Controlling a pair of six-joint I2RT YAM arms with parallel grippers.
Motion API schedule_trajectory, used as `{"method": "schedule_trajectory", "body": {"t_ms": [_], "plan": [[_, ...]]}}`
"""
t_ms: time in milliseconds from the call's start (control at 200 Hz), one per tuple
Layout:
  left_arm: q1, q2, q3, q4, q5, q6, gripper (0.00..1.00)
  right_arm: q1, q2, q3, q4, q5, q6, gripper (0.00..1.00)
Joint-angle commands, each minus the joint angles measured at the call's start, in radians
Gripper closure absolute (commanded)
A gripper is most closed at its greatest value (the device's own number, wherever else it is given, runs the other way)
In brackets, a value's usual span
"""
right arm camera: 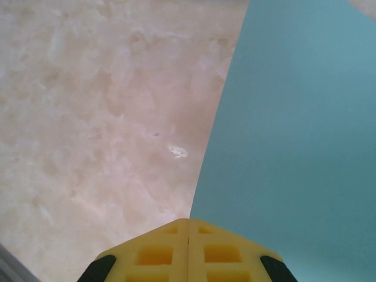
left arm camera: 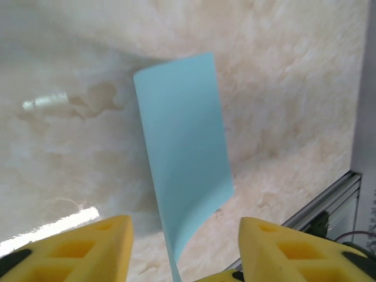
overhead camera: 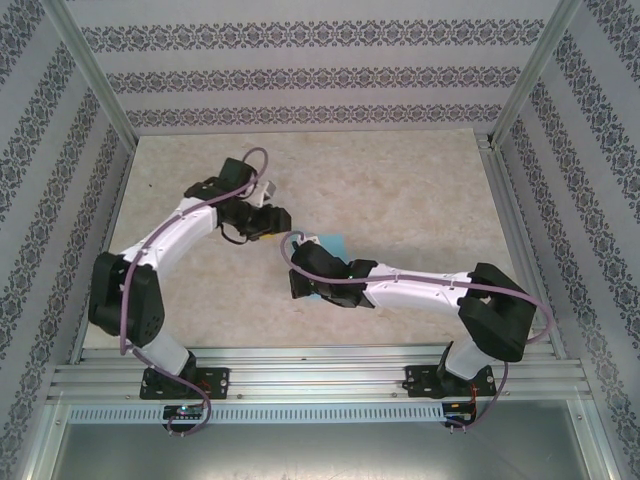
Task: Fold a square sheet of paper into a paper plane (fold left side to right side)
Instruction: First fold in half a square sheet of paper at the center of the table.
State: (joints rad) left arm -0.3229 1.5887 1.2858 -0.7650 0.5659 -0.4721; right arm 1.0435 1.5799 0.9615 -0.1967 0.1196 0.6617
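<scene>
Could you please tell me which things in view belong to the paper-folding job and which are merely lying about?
Job:
the square sheet of paper, curved
left gripper, open short of the sheet
right gripper, shut at the sheet's edge

Just there:
the marbled table top
the aluminium rail
the patterned walls

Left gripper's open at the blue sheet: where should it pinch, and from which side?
Likely the near bottom edge of the square sheet of paper: it stands curled, edge-on beyond the open left gripper. Advance straight along that edge and close across its faces.
</scene>
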Motion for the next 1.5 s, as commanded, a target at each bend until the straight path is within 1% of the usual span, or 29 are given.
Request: {"method": "schedule_trajectory", "body": {"t_ms": [0,75,165,390,465,544,669,794,994,1099,1154,1339,1494], "plan": [[0.103,-0.12,-0.009,-0.012,0.054,0.027,0.43,-0.036,-0.038,-0.022,0.103,-0.085,0.043,1.0],[0.166,-0.157,-0.044,-0.01,0.06,0.029,0.43,-0.061,-0.033,-0.034,0.17,-0.132,0.069,1.0],[0.209,-0.186,-0.109,0.025,0.084,0.015,0.43,-0.089,-0.024,-0.049,0.235,-0.168,0.101,1.0],[0.202,-0.172,-0.274,0.128,0.094,-0.021,0.49,-0.157,-0.037,-0.164,0.383,-0.223,0.205,1.0],[0.17,-0.154,-0.319,0.182,0.102,-0.045,0.49,-0.173,-0.05,-0.191,0.386,-0.224,0.212,1.0],[0.134,-0.125,-0.33,0.213,0.092,-0.057,0.48,-0.188,-0.065,-0.218,0.386,-0.226,0.214,1.0],[0.083,-0.078,-0.308,0.241,0.076,-0.072,0.45,-0.219,-0.106,-0.277,0.386,-0.225,0.221,1.0],[0.018,-0.031,-0.265,0.251,0.032,-0.082,0.4,-0.248,-0.144,-0.328,0.375,-0.222,0.224,1.0],[-0.081,0.088,-0.21,0.32,-0.001,-0.131,0.32,-0.288,-0.169,-0.384,0.375,-0.227,0.243,1.0],[-0.113,0.143,-0.204,0.391,-0.003,-0.181,0.3,-0.305,-0.172,-0.4,0.367,-0.23,0.259,1.0],[-0.131,0.169,-0.196,0.418,0.0,-0.201,0.3,-0.314,-0.173,-0.411,0.362,-0.229,0.272,1.0],[-0.174,0.251,-0.145,0.42,0.0,-0.209,0.33,-0.328,-0.172,-0.427,0.34,-0.23,0.287,1.0],[-0.186,0.293,-0.118,0.428,-0.001,-0.218,0.37,-0.336,-0.16,-0.431,0.319,-0.23,0.289,1.0]]}}
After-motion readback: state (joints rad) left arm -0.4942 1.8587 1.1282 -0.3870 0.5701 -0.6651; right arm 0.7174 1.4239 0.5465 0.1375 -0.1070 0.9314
